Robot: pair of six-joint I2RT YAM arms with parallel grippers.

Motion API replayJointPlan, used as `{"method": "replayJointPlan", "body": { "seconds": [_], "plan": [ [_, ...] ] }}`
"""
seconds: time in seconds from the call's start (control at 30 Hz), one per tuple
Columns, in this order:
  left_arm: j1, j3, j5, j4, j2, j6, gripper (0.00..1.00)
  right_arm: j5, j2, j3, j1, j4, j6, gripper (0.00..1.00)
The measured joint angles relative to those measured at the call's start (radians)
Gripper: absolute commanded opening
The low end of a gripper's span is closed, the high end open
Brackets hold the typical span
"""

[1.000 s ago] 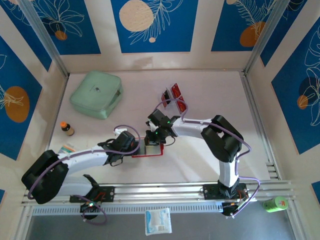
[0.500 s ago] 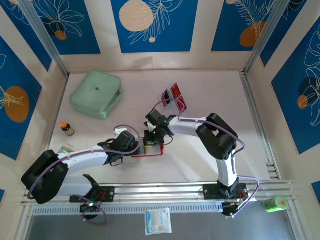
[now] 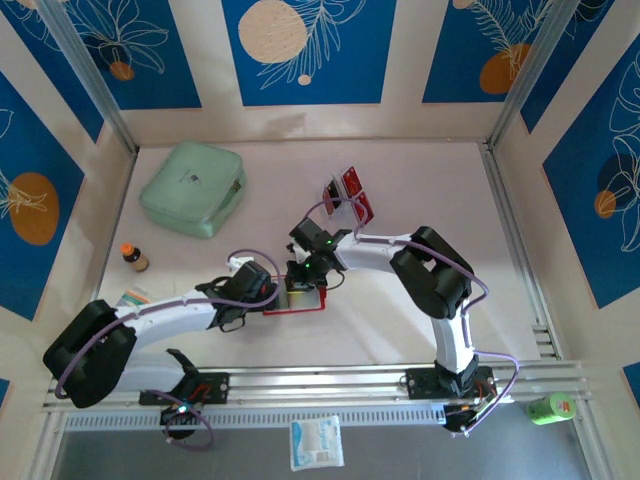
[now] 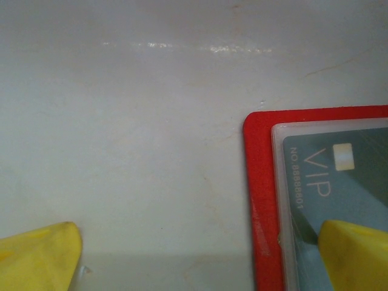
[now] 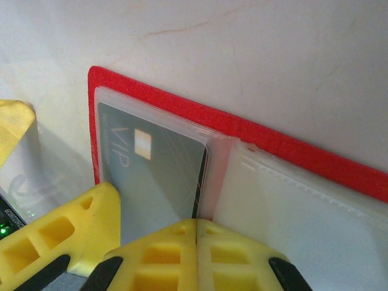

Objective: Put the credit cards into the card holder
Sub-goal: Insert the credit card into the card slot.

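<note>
We are seeing the card [image 5: 154, 176] lying flat inside one clear sleeve [image 5: 151, 130] of the open holder [image 5: 273, 145]. Its long axis is running toward the right gripper [image 5: 195, 233], whose pressed-together tips are sitting at its near end. The holder is resting on the table [image 4: 133, 133]. The left gripper [image 4: 197, 254] is spreading wide, with one finger over the card.
</note>
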Motion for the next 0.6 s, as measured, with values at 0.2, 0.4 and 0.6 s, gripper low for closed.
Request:
{"method": "replayJointPlan", "body": {
  "seconds": [0.2,0.4,0.6],
  "plan": [
    [0.0,0.008,0.0,-0.012,0.0,0.0,1.0,0.001,-0.028,-0.003,-0.003,-0.017,0.0,0.0],
    [0.0,0.008,0.0,-0.013,0.0,0.001,1.0,0.011,-0.14,-0.021,-0.03,-0.034,-0.002,0.06],
    [0.0,0.013,0.0,-0.018,0.0,0.004,1.0,0.07,-0.241,-0.047,-0.066,-0.073,-0.028,0.16]
  ]
}}
